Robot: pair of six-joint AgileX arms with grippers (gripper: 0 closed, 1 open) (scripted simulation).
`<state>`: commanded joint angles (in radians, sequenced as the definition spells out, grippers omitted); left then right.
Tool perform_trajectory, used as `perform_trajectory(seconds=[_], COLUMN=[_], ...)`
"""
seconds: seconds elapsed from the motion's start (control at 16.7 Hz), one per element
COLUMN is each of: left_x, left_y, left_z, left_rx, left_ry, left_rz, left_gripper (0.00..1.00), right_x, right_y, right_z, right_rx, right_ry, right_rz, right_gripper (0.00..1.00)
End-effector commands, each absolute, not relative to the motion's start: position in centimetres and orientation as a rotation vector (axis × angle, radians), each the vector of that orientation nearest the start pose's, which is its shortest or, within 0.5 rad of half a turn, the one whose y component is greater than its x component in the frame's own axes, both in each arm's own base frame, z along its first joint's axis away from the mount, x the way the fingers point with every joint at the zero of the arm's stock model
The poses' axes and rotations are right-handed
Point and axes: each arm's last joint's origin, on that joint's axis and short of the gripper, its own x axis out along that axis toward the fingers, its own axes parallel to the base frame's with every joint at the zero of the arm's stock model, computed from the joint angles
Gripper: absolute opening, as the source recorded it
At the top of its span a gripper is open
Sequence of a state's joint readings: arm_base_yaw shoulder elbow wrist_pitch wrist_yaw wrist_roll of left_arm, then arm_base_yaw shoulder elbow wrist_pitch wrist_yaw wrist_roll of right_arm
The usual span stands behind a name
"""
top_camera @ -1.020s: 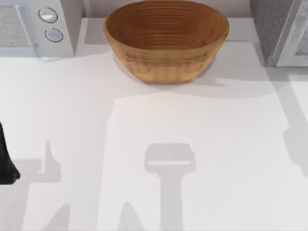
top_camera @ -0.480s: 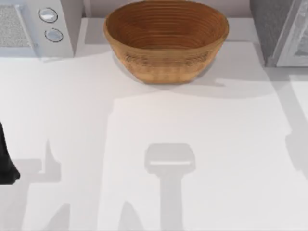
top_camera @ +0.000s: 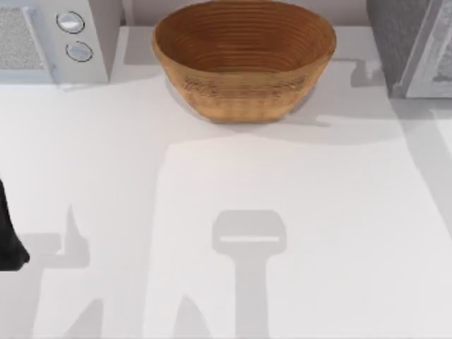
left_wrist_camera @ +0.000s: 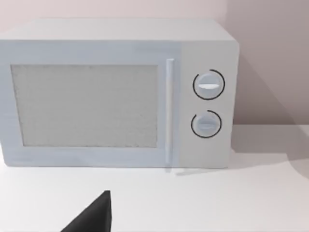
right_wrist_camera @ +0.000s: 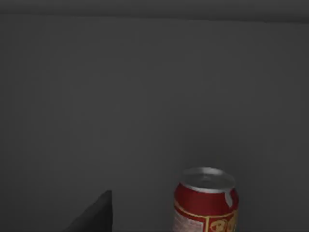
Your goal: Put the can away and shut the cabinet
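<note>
Right wrist view: the can (right_wrist_camera: 206,200) stands upright against a plain dark grey surface, its lower part cut off by the frame edge. It is a small red cylinder with a silver-grey top and a yellowish label. A black wedge of the right gripper (right_wrist_camera: 94,215) pokes in just beside it, apart from the can — whether the jaws are open or closed cannot be told.

Top view: a white table (top_camera: 212,212) with soft grey shadows across it. At the far edge sits a round woven basket (top_camera: 244,56), ribbed and tan. A white microwave (top_camera: 53,39) is cut off at the far left corner; a speckled grey cabinet (top_camera: 409,46) is cut off at the far right. A black piece of the left arm (top_camera: 8,233) shows at the left edge.

Left wrist view: the microwave faces the camera — mesh door, upright handle, two round dials. A black tip of the left gripper (left_wrist_camera: 94,217) shows; its jaws cannot be judged either.
</note>
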<state>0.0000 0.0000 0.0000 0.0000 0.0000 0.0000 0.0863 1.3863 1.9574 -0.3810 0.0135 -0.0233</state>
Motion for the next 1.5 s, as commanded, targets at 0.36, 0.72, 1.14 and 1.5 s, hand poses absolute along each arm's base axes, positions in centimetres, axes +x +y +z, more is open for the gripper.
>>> perform_trajectory(seconds=[0.36, 0.72, 1.14, 1.5], left_x=[10.6, 10.6, 10.6, 10.6], left_y=[-0.1, -0.1, -0.1, -0.1], left_z=[16.0, 16.0, 16.0, 16.0], left_rx=[0.000, 0.000, 0.000, 0.000], left_ry=[0.000, 0.000, 0.000, 0.000], left_rz=[0.000, 0.000, 0.000, 0.000], left_gripper=[1.00, 1.00, 1.00, 1.00], right_x=[15.4, 11.0, 10.6, 10.6], right_y=[1.1, 0.2, -0.1, -0.1], right_z=[42.8, 26.1, 16.3, 16.0], right_rx=[-0.047, -0.029, -0.001, -0.001], right_ry=[-0.111, -0.036, -0.002, 0.005], right_rz=[0.080, 0.042, 0.002, 0.004], right_gripper=[1.00, 1.00, 1.00, 1.00])
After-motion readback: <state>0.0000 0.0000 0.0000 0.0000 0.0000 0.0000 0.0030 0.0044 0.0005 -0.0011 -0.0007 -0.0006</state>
